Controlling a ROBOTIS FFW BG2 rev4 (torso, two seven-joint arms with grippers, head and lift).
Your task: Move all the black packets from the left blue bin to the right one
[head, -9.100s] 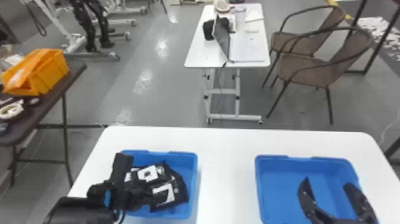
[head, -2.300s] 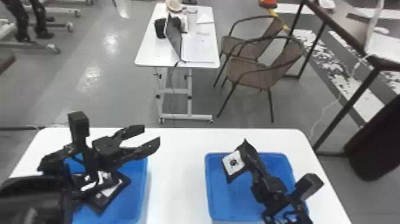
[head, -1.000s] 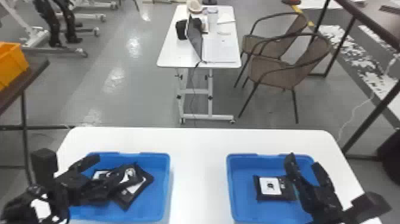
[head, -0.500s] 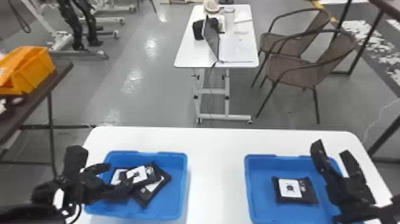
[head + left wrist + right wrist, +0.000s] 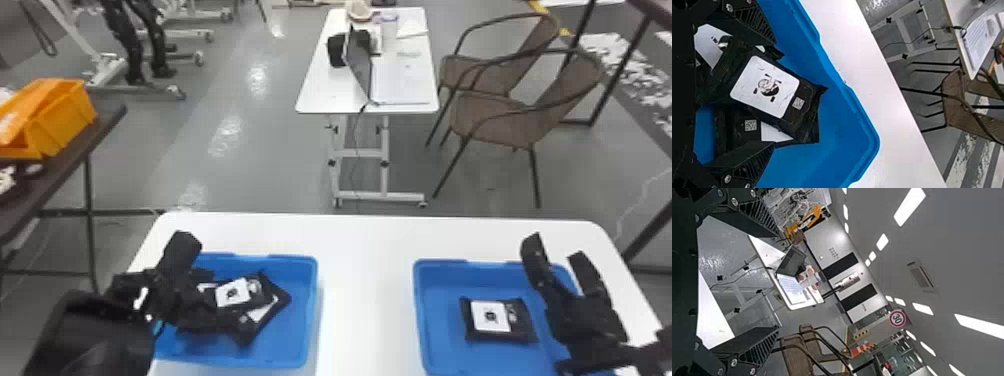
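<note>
Several black packets lie overlapping in the left blue bin (image 5: pixel 311 310); the top one (image 5: pixel 233 293) has a white label. My left gripper (image 5: pixel 222 299) is low over this pile, open. Seen from the left wrist, its fingers stand wide on either side of the pile, the left gripper (image 5: pixel 774 93) having the labelled packet (image 5: pixel 766 87) between and beyond its tips, and other packets (image 5: pixel 736 127) under it. One packet (image 5: pixel 492 320) lies flat in the right blue bin (image 5: pixel 420 310). Over that bin's right side is my right gripper (image 5: pixel 555 249), open; in its wrist view the right gripper (image 5: pixel 776 281) holds nothing.
Both bins stand on a white table (image 5: pixel 367 290) with a bare strip between them. Farther back are a small white table (image 5: pixel 400 90) with a laptop and two brown chairs (image 5: pixel 500 117). An orange bin (image 5: pixel 62 117) sits on a dark table at the left.
The right gripper has let go of its packet, which now lies in the right bin, and has drawn off to the right. The left gripper has risen slightly over the pile. The head view has shifted.
</note>
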